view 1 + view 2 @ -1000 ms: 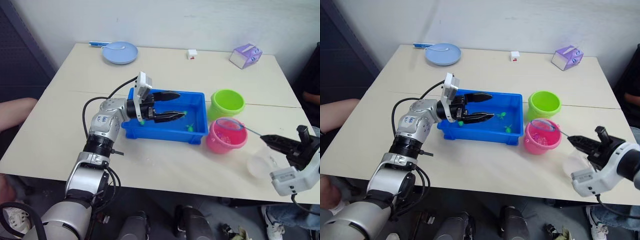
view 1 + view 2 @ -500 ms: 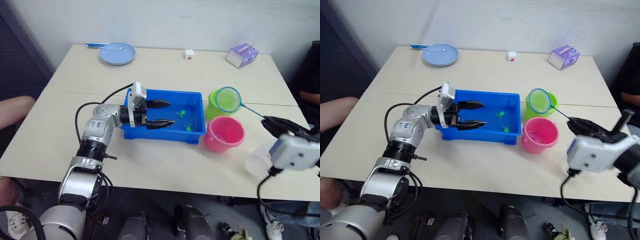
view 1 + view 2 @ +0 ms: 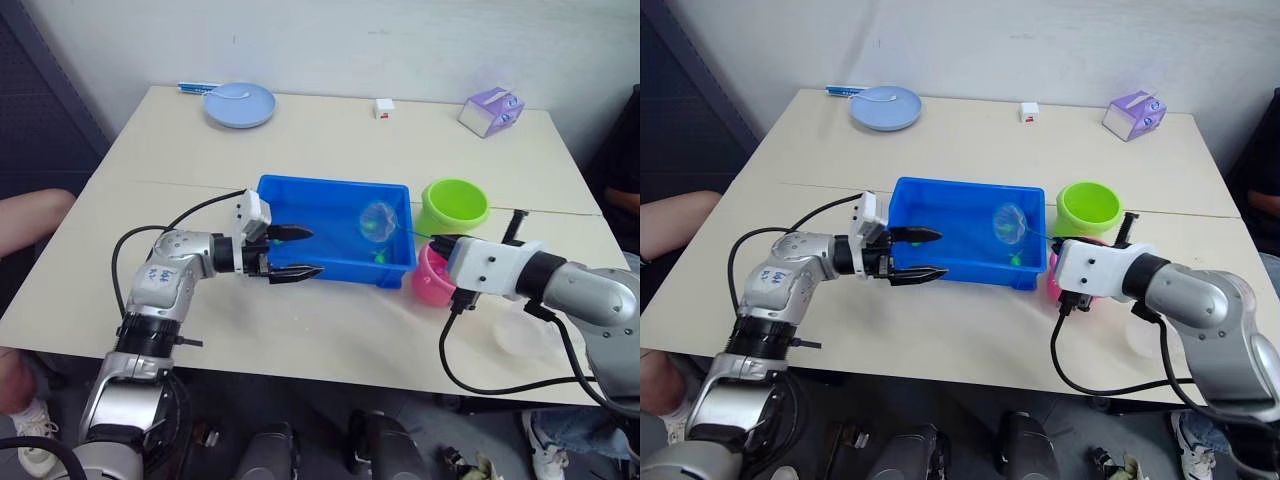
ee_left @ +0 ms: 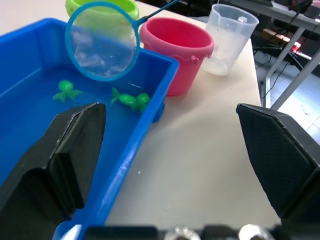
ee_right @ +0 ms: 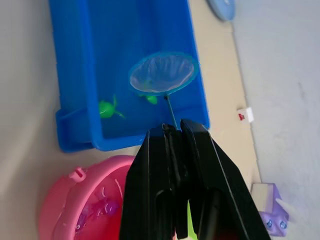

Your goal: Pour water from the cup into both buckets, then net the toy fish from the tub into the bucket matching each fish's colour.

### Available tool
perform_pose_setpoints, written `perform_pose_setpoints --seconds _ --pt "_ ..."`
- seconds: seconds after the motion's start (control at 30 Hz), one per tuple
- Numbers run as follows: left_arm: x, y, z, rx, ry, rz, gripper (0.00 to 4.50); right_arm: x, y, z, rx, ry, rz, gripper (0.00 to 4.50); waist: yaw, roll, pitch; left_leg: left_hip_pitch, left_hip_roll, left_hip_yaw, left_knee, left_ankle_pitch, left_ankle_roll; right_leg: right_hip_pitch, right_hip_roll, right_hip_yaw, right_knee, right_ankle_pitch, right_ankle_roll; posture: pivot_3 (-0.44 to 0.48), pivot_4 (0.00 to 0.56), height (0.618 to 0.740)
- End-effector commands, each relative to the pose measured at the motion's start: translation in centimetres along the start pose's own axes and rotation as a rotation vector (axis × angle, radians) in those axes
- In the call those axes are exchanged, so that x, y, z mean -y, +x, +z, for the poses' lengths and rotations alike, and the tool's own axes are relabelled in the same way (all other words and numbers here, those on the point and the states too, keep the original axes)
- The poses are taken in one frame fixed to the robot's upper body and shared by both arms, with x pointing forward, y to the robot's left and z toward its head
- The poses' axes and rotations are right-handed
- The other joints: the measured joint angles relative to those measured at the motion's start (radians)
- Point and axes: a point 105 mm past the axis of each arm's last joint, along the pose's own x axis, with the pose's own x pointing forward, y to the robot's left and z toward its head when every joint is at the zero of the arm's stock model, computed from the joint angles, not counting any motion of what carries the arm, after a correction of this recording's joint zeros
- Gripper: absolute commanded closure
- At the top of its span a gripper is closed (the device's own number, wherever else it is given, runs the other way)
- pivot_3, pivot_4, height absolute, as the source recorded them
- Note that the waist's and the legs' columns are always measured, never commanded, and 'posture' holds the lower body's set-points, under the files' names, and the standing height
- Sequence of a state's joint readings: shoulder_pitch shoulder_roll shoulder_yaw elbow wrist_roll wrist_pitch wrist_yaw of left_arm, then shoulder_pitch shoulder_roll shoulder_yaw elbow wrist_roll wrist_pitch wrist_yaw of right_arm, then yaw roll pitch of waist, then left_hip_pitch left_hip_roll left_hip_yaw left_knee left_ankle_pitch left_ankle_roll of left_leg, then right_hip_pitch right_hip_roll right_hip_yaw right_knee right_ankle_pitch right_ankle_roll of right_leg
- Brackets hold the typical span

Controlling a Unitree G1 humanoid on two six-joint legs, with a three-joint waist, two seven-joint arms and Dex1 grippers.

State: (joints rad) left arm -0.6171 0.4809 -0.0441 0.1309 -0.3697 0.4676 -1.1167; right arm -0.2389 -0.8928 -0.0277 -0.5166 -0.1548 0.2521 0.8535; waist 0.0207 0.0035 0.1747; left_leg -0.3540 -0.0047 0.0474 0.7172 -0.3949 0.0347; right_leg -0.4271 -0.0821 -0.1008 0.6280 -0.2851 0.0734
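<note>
Our right gripper (image 5: 172,131) is clamped on the net's thin handle, holding the net (image 3: 376,220) above the right end of the tub (image 3: 300,203), while our left gripper (image 3: 298,253) hangs with its fingers spread at the tub's front left corner. We see the tub mid-table, the green bucket (image 3: 454,205) and pink bucket (image 4: 176,44) just right of it, the cup (image 4: 228,34) near the table's front right edge, and green fish (image 4: 131,99) in the tub.

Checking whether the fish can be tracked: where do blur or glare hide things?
Left wrist view: net mesh glints pale, green fish crisp, near fingers soft. Right wrist view: the right hand is dark but distinct, the net's handle visible from hoop to fingertips. Left eye view: tub evenly lit, fish tiny.
</note>
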Motion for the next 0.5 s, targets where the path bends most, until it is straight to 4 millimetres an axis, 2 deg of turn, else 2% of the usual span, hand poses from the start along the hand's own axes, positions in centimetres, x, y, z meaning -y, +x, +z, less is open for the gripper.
perform_pose_setpoints --seconds 0.03,0.2,0.3,0.4,0.5 --pt "1.1 -0.5 1.6 0.028 0.031 0.006 0.0 0.7 -0.3 0.6 0.032 -0.054 0.063 3.73 -0.001 0.0 0.0 0.0 0.0 0.0 0.0 0.0 0.0 0.0 0.0 0.0 0.0 0.0 0.0 0.0 0.15 0.74" --pt "1.7 -1.2 1.8 0.016 0.018 0.03 0.0 0.9 -0.9 -0.6 0.003 -0.143 0.173 3.73 -0.001 0.0 0.0 0.0 0.0 0.0 0.0 0.0 0.0 0.0 -0.001 0.0 0.0 0.0 0.0 0.0 0.15 0.74" --pt "1.9 -1.5 1.9 0.017 0.009 0.053 0.0 0.8 -0.5 -1.3 -0.004 -0.204 0.221 3.73 -0.003 0.0 0.0 0.0 0.0 0.0 0.0 0.0 0.0 0.0 -0.001 0.0 0.0 0.0 0.0 0.0 0.15 0.74" --pt "2.1 -1.7 2.0 0.021 -0.002 0.066 0.0 0.7 0.4 -1.7 0.0 -0.283 0.236 3.73 -0.008 0.0 0.0 0.0 0.0 0.0 0.0 0.0 0.0 0.0 -0.001 0.0 0.0 0.0 0.0 0.0 0.15 0.74" --pt "2.4 -1.7 1.8 0.02 -0.014 0.073 0.0 0.8 2.2 -1.7 0.034 -0.394 0.2 3.73 -0.024 0.0 0.0 0.0 0.0 0.0 0.0 0.0 0.0 0.0 -0.002 0.0 0.0 0.0 0.0 0.0 0.15 0.74"
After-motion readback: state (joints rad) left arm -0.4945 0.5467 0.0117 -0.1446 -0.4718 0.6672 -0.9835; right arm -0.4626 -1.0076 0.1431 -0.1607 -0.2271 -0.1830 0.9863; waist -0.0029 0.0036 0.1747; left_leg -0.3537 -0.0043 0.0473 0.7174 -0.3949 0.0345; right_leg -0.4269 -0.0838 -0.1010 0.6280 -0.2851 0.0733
